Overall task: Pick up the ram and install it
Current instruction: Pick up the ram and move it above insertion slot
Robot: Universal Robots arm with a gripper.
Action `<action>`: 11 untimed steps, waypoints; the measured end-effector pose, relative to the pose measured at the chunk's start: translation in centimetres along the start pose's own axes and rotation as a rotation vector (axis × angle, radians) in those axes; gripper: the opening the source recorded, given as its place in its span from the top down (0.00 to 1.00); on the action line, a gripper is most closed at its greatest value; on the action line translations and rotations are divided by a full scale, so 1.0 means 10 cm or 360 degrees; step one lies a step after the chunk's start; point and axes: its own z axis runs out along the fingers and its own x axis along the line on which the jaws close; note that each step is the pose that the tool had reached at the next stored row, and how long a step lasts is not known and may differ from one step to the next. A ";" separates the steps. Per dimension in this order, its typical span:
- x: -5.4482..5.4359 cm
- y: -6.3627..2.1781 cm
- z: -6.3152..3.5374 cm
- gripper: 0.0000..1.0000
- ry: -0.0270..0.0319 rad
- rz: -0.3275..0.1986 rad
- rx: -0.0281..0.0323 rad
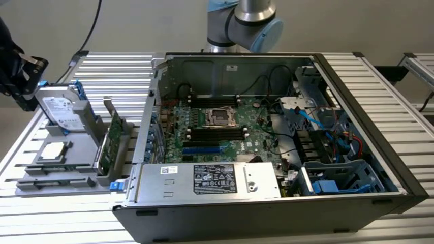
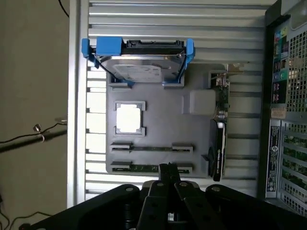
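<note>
An open black computer case (image 1: 271,223) lies on a slatted metal table (image 1: 407,122). Its green motherboard (image 1: 210,129) is exposed, and a labelled silver power supply (image 1: 210,179) sits at the near edge. On the exterior view's left, a grey holder tray (image 1: 40,180) carries a tilted silver hard drive (image 1: 60,109) in a blue frame and a green card (image 1: 112,142) standing on edge. A robot arm's joint (image 1: 247,23) rises behind the case.

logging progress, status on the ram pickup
End effector shut, empty, over the gray tray. Ram in a tray slot, not lifted. Nothing seen between them.
</note>
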 end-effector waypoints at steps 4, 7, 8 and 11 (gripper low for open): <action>0.00 0.000 0.000 0.89 0.00051 -0.0116 0.00033; 0.00 0.000 0.000 0.89 0.00088 -0.0202 0.00055; 0.00 0.000 0.000 0.89 0.00101 -0.0230 0.00064; 0.00 0.000 0.000 0.89 0.00138 -0.0319 0.00088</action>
